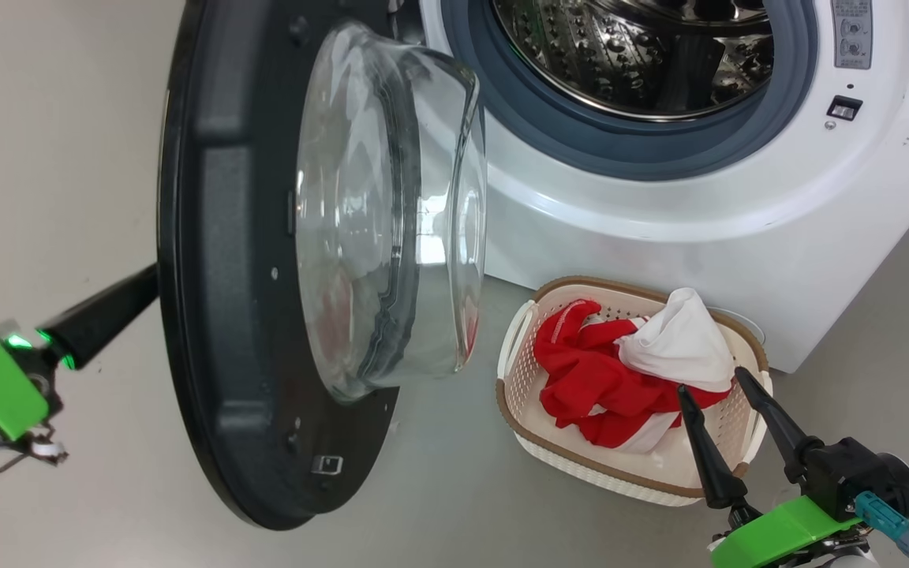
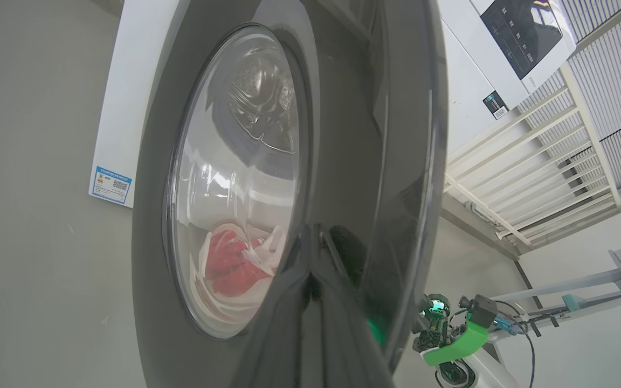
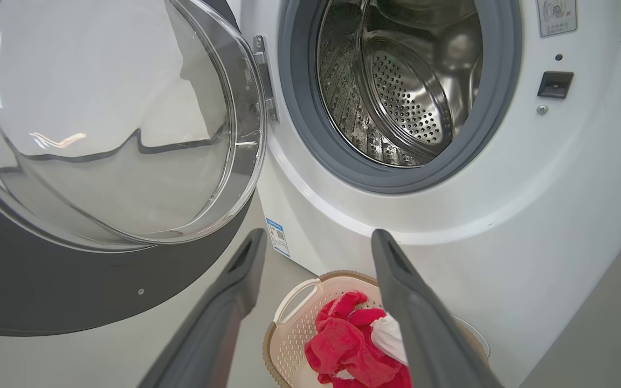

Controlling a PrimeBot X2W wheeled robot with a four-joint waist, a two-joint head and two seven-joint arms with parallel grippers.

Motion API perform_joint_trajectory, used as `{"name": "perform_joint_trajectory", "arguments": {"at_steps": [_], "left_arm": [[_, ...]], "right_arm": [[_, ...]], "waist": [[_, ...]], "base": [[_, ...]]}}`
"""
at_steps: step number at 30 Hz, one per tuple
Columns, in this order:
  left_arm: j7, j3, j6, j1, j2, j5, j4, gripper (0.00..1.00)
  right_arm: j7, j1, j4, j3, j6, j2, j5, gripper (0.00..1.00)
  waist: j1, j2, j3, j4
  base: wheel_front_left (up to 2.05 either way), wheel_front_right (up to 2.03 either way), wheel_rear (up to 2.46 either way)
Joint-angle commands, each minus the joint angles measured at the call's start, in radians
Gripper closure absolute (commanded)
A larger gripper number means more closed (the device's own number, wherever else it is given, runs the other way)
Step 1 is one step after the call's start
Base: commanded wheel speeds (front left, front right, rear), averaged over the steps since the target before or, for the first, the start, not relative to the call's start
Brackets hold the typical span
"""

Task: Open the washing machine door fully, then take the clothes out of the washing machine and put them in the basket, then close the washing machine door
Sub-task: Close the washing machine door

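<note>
Plainly the biggest thing is the washing machine (image 1: 660,205), its white front turned to the robot, with the steel perforated drum (image 3: 397,91) showing inside the grey-blue gasket (image 3: 310,129). Hinged at the machine's left side, the washing machine door (image 1: 218,260) stands swung well out from the front, and its clear glass bowl (image 1: 391,213) bulges back toward the opening. On the floor just in front of the machine's lower front, below the opening and slightly to its right, sits the basket (image 1: 581,282), cream-white with a brown woven rim. The clothes (image 1: 596,379) lie heaped in that basket: red fabric underneath and a white garment (image 1: 683,339) bunched on top on the side nearer the machine. The right gripper (image 1: 711,383) hovers over the basket's edge farthest from the machine, its two dark fingers (image 1: 699,442) spread wide apart and holding nothing; the right wrist view looks between them toward the machine's front. The left gripper (image 2: 310,253) is on the far side of the door from the machine, its fingers (image 1: 99,315) clenched together with nothing between them. In the left wrist view their tips meet their own reflection on the door's glossy black outer face.
</note>
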Motion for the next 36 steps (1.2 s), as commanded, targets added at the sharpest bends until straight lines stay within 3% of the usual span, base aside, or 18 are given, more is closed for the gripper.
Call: {"name": "perform_joint_trajectory", "arguments": {"at_steps": [1, 3, 6, 7, 9, 10, 11, 13, 27, 36], "left_arm": [[-0.023, 0.032, -0.007, -0.004, 0.048, 0.028, -0.018, 1.0], [-0.037, 0.026, -0.007, 0.002, 0.048, 0.04, -0.013, 1.0], [-0.085, 0.01, -0.007, 0.02, 0.047, 0.066, 0.008, 0.82], [-0.104, 0.007, -0.007, 0.027, 0.046, 0.075, 0.018, 0.72], [-0.137, -0.002, -0.007, 0.042, 0.046, 0.086, 0.039, 0.65], [-0.155, -0.003, -0.007, 0.049, 0.044, 0.088, 0.05, 0.56], [-0.173, -0.007, -0.007, 0.058, 0.047, 0.097, 0.062, 0.4], [-0.213, -0.013, -0.007, 0.075, 0.048, 0.108, 0.086, 0.0], [-0.483, -0.099, -0.007, 0.186, 0.07, 0.159, 0.269, 0.0], [-0.652, -0.178, -0.007, 0.238, 0.056, 0.171, 0.359, 0.0]], "right_arm": [[-0.006, -0.018, -0.026, 0.025, 0.006, -0.002, 0.004, 0.0], [-0.006, -0.018, -0.025, 0.026, 0.006, -0.001, 0.004, 0.0], [-0.006, -0.017, -0.025, 0.035, 0.006, 0.001, 0.006, 0.0], [-0.006, -0.017, -0.024, 0.039, 0.006, 0.001, 0.007, 0.0], [-0.006, -0.016, -0.023, 0.046, 0.006, 0.003, 0.009, 0.0], [-0.006, -0.016, -0.022, 0.05, 0.006, 0.003, 0.01, 0.0], [-0.006, -0.015, -0.021, 0.054, 0.006, 0.003, 0.012, 0.0], [-0.006, -0.013, -0.019, 0.061, 0.006, 0.004, 0.015, 0.0], [-0.006, -0.001, -0.008, 0.103, 0.006, 0.01, 0.029, 0.0], [-0.006, 0.008, -0.003, 0.112, 0.006, 0.01, 0.038, 0.0]], "waist": [[0.0, 0.0, -0.005, 0.002], [0.0, 0.0, -0.008, 0.003], [0.0, 0.0, -0.017, 0.005], [0.0, 0.0, -0.02, 0.006], [0.0, 0.0, -0.026, 0.007], [0.0, 0.0, -0.03, 0.007], [0.0, 0.0, -0.034, 0.007], [0.0, 0.0, -0.043, 0.007], [0.0, 0.0, -0.069, 0.0], [0.0, 0.0, -0.081, -0.004]], "base": [[0.0, 0.0, 0.0], [0.0, 0.0, 0.0], [0.0, 0.0, 0.0], [0.0, 0.0, 0.0], [0.0, 0.0, 0.0], [0.0, 0.0, 0.0], [0.0, 0.0, 0.0], [0.0, 0.0, 0.0], [0.0, 0.0, 0.0], [0.0, 0.0, 0.0]]}}
